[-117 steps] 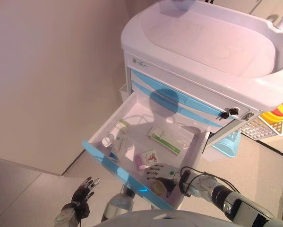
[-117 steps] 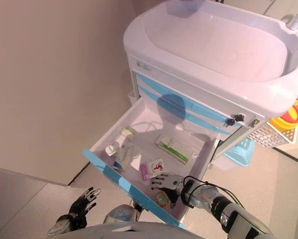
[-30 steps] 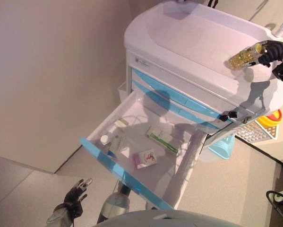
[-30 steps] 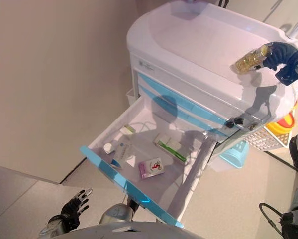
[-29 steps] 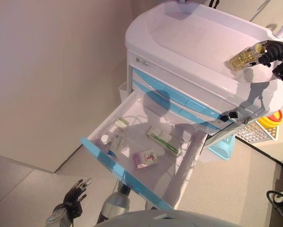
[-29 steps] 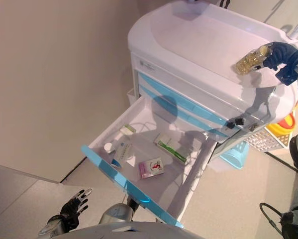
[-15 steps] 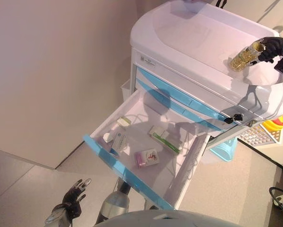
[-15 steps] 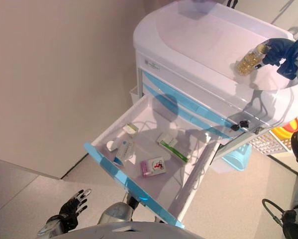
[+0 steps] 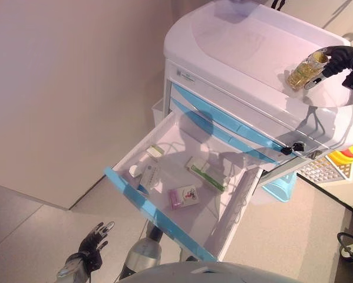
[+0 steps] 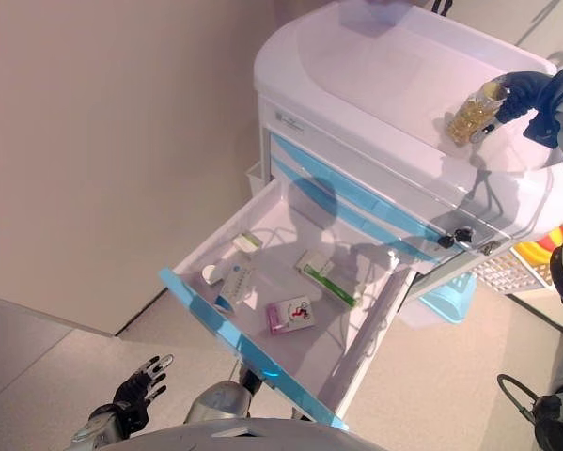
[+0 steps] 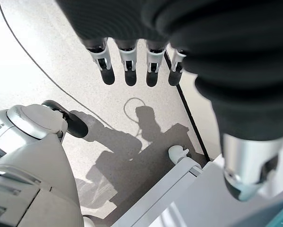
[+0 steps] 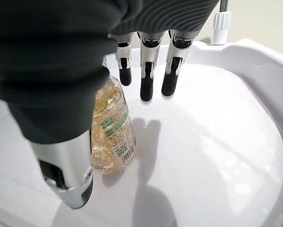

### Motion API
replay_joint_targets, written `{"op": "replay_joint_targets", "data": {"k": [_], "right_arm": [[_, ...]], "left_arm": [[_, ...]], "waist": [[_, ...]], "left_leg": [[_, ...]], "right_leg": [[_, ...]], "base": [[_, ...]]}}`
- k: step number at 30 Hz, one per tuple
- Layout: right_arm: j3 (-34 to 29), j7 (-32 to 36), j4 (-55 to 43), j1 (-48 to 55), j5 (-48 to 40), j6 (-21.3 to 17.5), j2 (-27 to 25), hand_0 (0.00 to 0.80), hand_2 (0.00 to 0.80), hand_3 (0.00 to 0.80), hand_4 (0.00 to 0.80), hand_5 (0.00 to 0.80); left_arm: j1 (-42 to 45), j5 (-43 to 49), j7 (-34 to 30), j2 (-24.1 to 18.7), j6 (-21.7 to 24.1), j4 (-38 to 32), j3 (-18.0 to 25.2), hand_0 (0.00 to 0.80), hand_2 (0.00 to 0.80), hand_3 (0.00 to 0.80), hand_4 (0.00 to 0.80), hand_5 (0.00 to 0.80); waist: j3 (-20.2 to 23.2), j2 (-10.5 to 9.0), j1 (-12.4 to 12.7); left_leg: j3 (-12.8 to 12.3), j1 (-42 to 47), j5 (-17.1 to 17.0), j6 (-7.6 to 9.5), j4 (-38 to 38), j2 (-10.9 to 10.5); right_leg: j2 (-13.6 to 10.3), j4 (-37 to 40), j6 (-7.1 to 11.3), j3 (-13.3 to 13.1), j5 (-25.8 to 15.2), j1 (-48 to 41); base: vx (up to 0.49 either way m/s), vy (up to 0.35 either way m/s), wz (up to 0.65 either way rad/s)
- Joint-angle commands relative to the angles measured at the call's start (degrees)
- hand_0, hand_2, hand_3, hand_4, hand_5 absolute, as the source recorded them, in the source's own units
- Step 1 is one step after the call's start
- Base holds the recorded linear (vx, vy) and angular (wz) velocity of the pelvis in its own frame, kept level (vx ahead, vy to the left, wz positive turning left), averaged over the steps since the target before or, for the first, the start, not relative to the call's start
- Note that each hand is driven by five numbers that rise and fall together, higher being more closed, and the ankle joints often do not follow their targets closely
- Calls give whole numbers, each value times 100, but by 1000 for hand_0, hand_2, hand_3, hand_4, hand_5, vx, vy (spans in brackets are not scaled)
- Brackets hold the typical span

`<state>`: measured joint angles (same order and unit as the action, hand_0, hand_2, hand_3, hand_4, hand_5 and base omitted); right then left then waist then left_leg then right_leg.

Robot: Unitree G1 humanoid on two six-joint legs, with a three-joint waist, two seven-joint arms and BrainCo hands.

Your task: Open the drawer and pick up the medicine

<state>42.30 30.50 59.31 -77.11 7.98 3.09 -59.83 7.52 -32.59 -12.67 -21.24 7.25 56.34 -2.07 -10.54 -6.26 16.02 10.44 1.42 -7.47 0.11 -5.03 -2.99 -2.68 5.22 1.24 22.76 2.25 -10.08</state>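
Note:
A lower drawer of the cart stands pulled out. Inside lie a pink box (image 9: 184, 197), a green and white box (image 9: 205, 174), a white and blue box (image 9: 148, 175) and a small white bottle (image 9: 133, 171). A clear medicine bottle (image 9: 304, 69) of yellow capsules stands on the white cart top (image 9: 235, 47), near its right end. My right hand (image 9: 341, 56) is at the bottle's cap. In the right wrist view the bottle (image 12: 110, 127) sits between the thumb (image 12: 68, 170) and straight fingers (image 12: 148, 71). My left hand (image 9: 91, 244) hangs open low over the floor.
A bunch of keys (image 9: 292, 147) hangs at the cart's lock. A white wire basket (image 9: 323, 168), a yellow container (image 9: 345, 154) and a light blue bin (image 9: 279, 187) sit at the cart's right side. A wall (image 9: 64, 88) runs along the left.
The right hand carried the bottle from the drawer up to the cart top. Within the last second the bottle went from tilted in the hand to standing upright, and the fingers straightened.

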Motion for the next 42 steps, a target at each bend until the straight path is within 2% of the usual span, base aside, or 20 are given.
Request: {"op": "replay_joint_targets", "data": {"k": [1,8,12,20,24,27,28,30,33,35,36,40,42], "right_arm": [[547,-490,-238,-643,-264,136,-286,0,0,0,0,0],[390,-1302,-202,-786,-634,179,-360,0,0,0,0,0],[223,-1907,-312,-845,-984,270,-589,0,0,0,0,0],[-249,-2135,-471,-774,-2089,332,-1086,0,0,0,0,0],[-747,-2295,-538,-405,-2839,363,-1326,0,0,0,0,0],[-1560,-2379,-703,192,-3826,407,-1365,0,0,0,0,0],[-2025,-2479,-799,546,-4276,379,-1333,0,0,0,0,0],[-2888,-2585,-918,1310,-4616,309,-1173,0,0,0,0,0],[-4114,-2689,-1342,2897,-4799,133,-660,0,0,0,0,0],[-4640,-2740,-1532,3712,-4834,78,-224,0,0,0,0,0],[-4878,-2767,-1624,4215,-4611,-132,215,0,0,0,0,0],[-4918,-3026,-2144,5509,-3825,-728,1489,0,0,0,0,0],[-4861,-2925,-2423,6223,-3519,-947,2043,0,0,0,0,0]], "left_arm": [[132,-96,10,-322,51,-246,-167,0,0,0,0,0],[112,-101,-47,-342,83,-137,-208,0,0,0,0,0],[92,-89,-86,-362,67,-110,-236,0,0,0,0,0],[-35,-80,-106,-349,0,10,-297,0,0,0,0,0],[-120,-98,-121,-329,-27,48,-364,0,0,0,0,0],[-198,-108,-142,-289,-44,101,-394,0,0,0,0,0],[-230,-86,-152,-240,-42,132,-405,0,0,0,0,0],[-275,-40,-153,-174,-31,198,-438,0,0,0,0,0],[-304,80,-212,-57,59,360,-462,0,0,0,0,0],[-365,141,-210,-1,84,428,-485,0,0,0,0,0],[-420,153,-184,48,102,475,-496,0,0,0,0,0],[-474,185,-121,211,196,527,-520,0,0,0,0,0],[-413,249,-119,271,269,528,-479,0,0,0,0,0]], "waist": [[181,-167,131],[250,-155,68],[295,-139,-60],[440,-92,-443],[489,-56,-665],[510,-20,-831],[512,8,-912],[518,36,-1013],[522,89,-1169],[506,118,-1261],[489,141,-1323],[455,224,-1491],[460,258,-1572]], "left_leg": [[-122,81,423,43,3,-125],[-236,151,471,50,3,-113],[-364,197,520,54,3,-89],[-703,310,649,80,8,-59],[-925,378,717,89,20,-11],[-1056,422,773,91,34,15],[-1102,442,798,92,38,24],[-1164,471,836,87,42,39],[-1281,488,858,90,38,61],[-1362,504,887,95,40,77],[-1417,513,909,102,52,84],[-1579,543,940,120,51,115],[-1645,552,940,125,42,129]], "right_leg": [[-229,-467,216,-293,-317,366],[-245,-439,248,-318,-338,327],[-239,-428,273,-416,-358,337],[-221,-449,300,-724,-370,412],[-192,-471,295,-899,-366,444],[-161,-489,285,-1042,-356,471],[-149,-497,281,-1105,-350,483],[-133,-506,272,-1183,-336,496],[-118,-498,264,-1291,-346,530],[-111,-493,259,-1360,-353,559],[-109,-490,259,-1406,-359,573],[-88,-436,256,-1535,-396,595],[-78,-411,257,-1583,-414,605]], "base": [[0,0,0],[-4,0,-1],[-49,-7,-6],[-62,2,-14],[-54,-1,-32],[-54,1,-36],[-47,9,-36],[-42,11,-27],[-47,1,-23],[-57,-8,-28],[-52,-9,-30],[-33,-12,-34],[-17,-21,-22]]}}
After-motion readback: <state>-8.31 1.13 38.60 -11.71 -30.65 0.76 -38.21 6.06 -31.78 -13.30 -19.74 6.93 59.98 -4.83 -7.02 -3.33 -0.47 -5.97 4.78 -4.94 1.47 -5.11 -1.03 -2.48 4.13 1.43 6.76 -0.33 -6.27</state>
